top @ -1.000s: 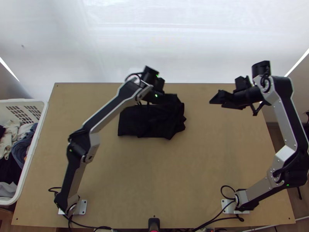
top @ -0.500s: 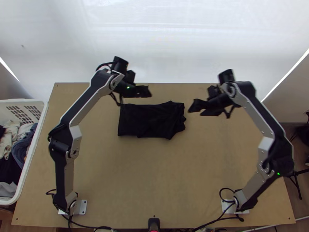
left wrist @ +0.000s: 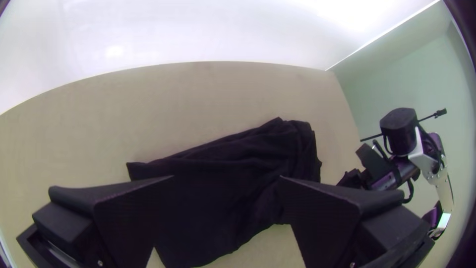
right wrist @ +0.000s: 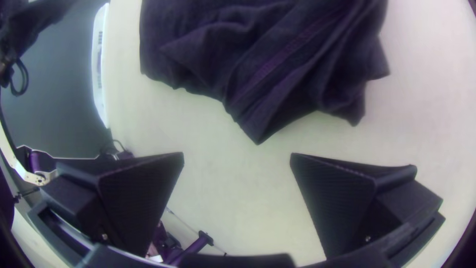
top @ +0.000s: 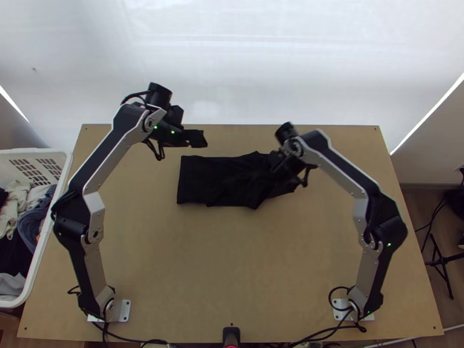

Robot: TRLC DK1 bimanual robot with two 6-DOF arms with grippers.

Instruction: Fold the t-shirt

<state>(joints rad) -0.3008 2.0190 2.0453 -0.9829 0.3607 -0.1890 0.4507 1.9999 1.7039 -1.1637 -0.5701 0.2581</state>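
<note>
Tidying the folded t-shirt (top: 214,182) seems the step, so right gripper (right wrist: 237,154), spread wide like left gripper (left wrist: 226,176), should nab the messy end (right wrist: 297,84).

Logged from top view: black t-shirt (top: 217,182) flat on light wooden table (top: 214,261), in a compact, roughly rectangular bundle nearer the far edge; straight at its left end, uneven with jutting corners toward the right. Noted left gripper (top: 195,138) beyond the cloth's far left part, apart from it. Noted right gripper (top: 282,168) over the cloth's right end; contact impossible to tell. Recorded white basket (top: 68,168) beside the table's left edge, holding mixed clothes (top: 23,203). Recorded black cables (top: 322,332) along the near edge, near small black device (top: 231,334).
</note>
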